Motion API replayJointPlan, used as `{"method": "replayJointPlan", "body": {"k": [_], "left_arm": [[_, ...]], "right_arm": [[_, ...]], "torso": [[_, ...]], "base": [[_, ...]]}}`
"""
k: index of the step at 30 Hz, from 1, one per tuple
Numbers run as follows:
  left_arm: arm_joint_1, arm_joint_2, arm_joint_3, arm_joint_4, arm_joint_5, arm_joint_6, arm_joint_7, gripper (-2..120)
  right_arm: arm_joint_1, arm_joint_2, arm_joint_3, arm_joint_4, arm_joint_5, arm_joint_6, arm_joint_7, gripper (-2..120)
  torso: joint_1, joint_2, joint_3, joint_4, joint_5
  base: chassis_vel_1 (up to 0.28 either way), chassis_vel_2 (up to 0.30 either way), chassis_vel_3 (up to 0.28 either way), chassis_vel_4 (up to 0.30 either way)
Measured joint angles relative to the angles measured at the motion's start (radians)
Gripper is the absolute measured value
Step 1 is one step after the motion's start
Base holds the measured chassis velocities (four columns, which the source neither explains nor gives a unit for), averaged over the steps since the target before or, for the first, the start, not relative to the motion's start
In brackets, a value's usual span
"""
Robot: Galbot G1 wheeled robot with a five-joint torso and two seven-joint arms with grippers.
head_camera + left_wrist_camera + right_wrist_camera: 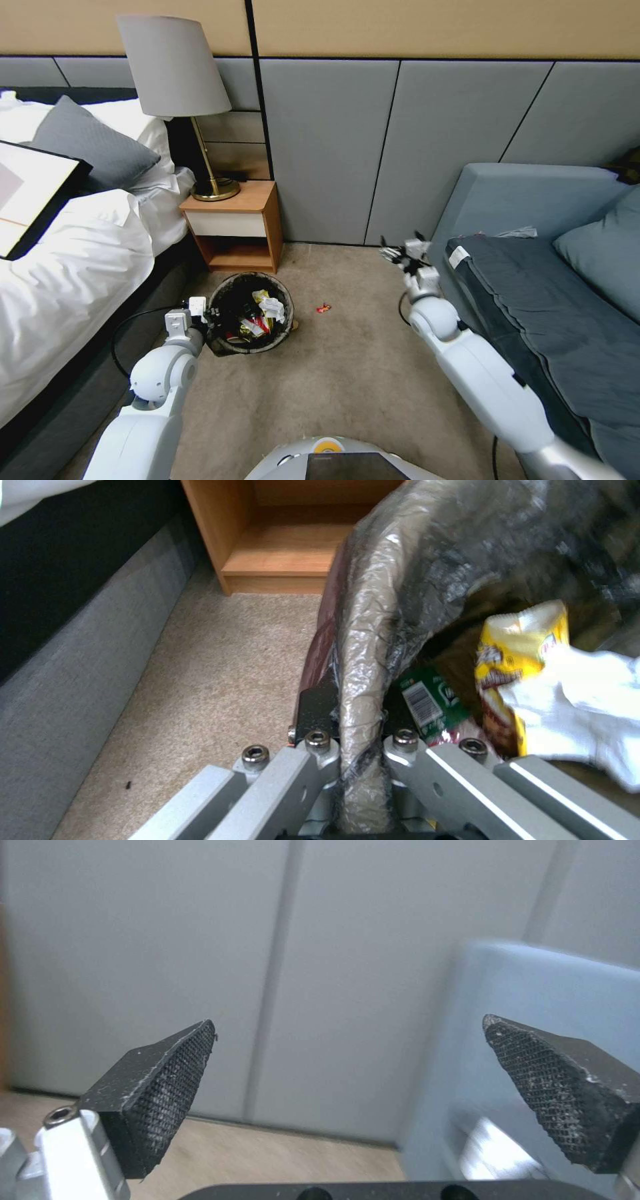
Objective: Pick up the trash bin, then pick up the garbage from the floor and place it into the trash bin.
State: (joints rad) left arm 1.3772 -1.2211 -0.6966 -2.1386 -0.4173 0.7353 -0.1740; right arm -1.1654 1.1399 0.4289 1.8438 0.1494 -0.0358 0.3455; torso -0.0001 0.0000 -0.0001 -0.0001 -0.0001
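The left tool (360, 740) is clamped on the lined rim of the trash bin (250, 312), one finger inside and one outside, holding it beside the bed (67, 280) in front of the nightstand (233, 223). Inside the bin lie a yellow snack wrapper (523, 650), a white tissue (587, 695) and a green packet (430, 700), with red-and-white cartons (255, 325) among them. The right tool (402, 252) hangs released and empty near the sofa (533, 280), its pads (167, 1075) spread wide. On the carpet a tiny red wrapper (323, 307) lies just beside the bin, and a brown scrap (294, 326) touches its far side. Most of the job looks done; those two pieces seem to remain.
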Motion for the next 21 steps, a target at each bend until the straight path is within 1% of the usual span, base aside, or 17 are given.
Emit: {"method": "replayJointPlan", "body": {"k": [2,3,6,9,21], "left_arm": [[0.001,-0.001,0.006,-0.006,0.000,0.000,0.001,0],[0.001,-0.001,0.006,-0.006,0.000,0.000,0.001,0],[0.002,-0.003,0.009,-0.013,0.000,0.000,0.005,0],[0.004,-0.003,0.007,-0.014,0.000,0.000,0.008,0],[0.011,-0.002,-0.011,-0.026,-0.016,0.000,0.005,0]], "right_arm": [[-0.058,0.069,0.043,0.008,-0.027,0.015,-0.005,100],[-0.058,0.069,0.043,0.008,-0.027,0.015,-0.005,100],[-0.096,0.117,0.064,0.015,-0.048,0.034,-0.012,100],[-0.103,0.128,0.068,0.015,-0.057,0.043,-0.015,100],[-0.091,0.129,0.070,0.002,-0.056,0.047,-0.015,100]], "torso": [[0.000,0.000,0.000,-0.0001,0.0001],[0.000,0.000,0.000,-0.0001,0.0001],[0.000,0.000,0.000,0.0001,-0.0001],[0.000,0.000,0.000,0.0000,0.0001],[0.000,0.000,0.000,0.0002,0.0000]], "base": [[0.000,0.000,0.000,0.000],[0.000,0.000,0.000,0.000],[0.000,0.000,0.000,0.000],[0.000,0.000,0.000,0.000],[0.000,0.000,0.000,0.000]]}}
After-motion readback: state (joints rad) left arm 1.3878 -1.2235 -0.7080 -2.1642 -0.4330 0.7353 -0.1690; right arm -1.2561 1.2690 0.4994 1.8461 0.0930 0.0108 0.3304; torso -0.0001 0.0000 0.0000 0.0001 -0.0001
